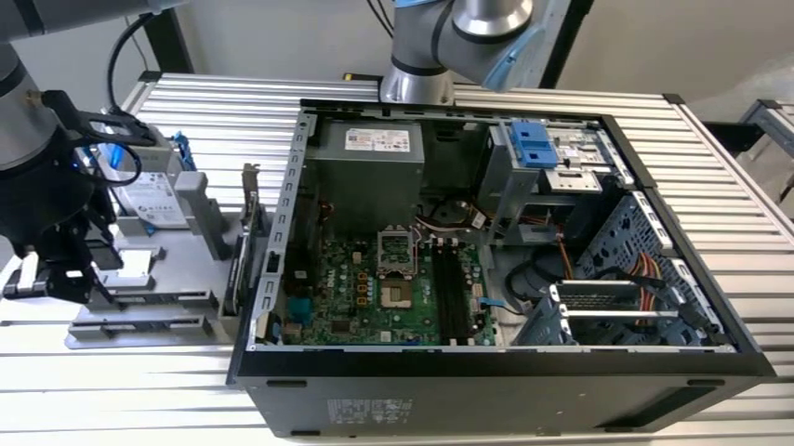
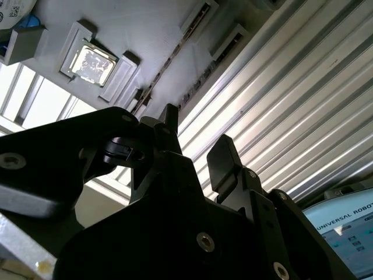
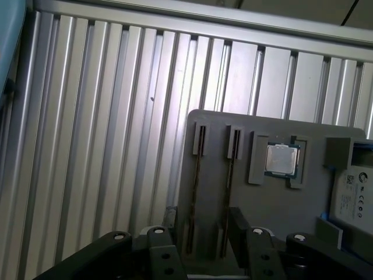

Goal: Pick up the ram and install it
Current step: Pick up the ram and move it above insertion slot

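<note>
Hovering open and empty, the pincer [image 3: 202, 214] hangs over the ram [image 3: 201, 141] in its grey tray [image 3: 274, 204].

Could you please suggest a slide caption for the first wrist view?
Open claw above the grey tray, lined up with the ram in its slots, CPU beside them.

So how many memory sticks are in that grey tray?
2: one ram and a second ram stand on edge in neighbouring slots beside the square chip. Others may be hidden.
</note>
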